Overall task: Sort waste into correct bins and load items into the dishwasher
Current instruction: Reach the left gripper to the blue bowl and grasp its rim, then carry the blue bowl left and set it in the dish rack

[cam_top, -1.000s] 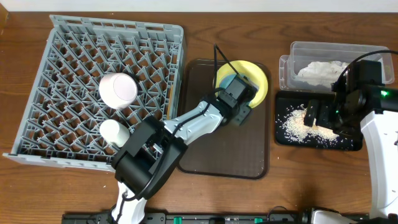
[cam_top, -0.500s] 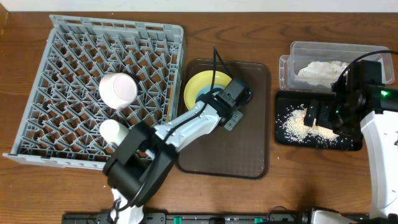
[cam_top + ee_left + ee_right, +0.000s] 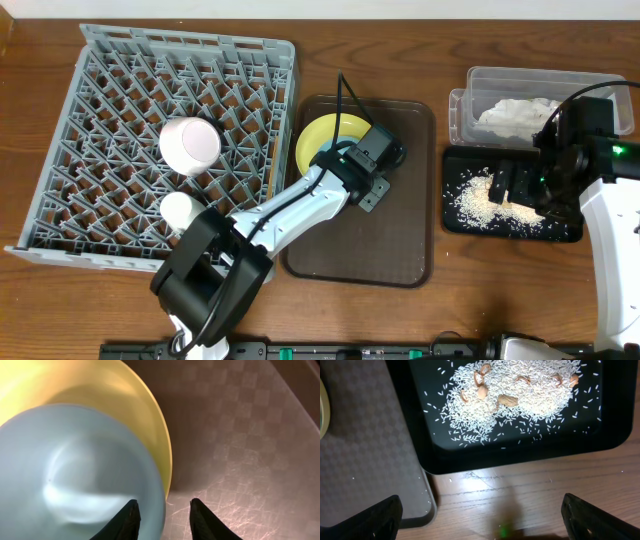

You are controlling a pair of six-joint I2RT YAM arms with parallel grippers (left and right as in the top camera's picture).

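Two dark fingers of your left gripper (image 3: 162, 507) stand narrowly parted at the bottom of the left wrist view. They straddle the rim of the light-blue bowl (image 3: 75, 475). A strip of tray shows between that rim and the finger on the right of the frame, so they are not closed on it. The bowl is smooth and glossy and sits on the round pale-yellow plate (image 3: 130, 405). Both lie at the upper left of the brown tray (image 3: 240, 435), which has a fine checkered texture.

Your right gripper (image 3: 485, 525) is spread wide, with its fingers at the bottom corners of the right wrist view. It hovers over the shallow black tray (image 3: 605, 435). Rice grains (image 3: 520, 390) are heaped there with a few tan nut-like bits (image 3: 507, 400). At the upper right of the overhead view, the crumpled napkin (image 3: 515, 112) lies in the clear tub (image 3: 480, 80).
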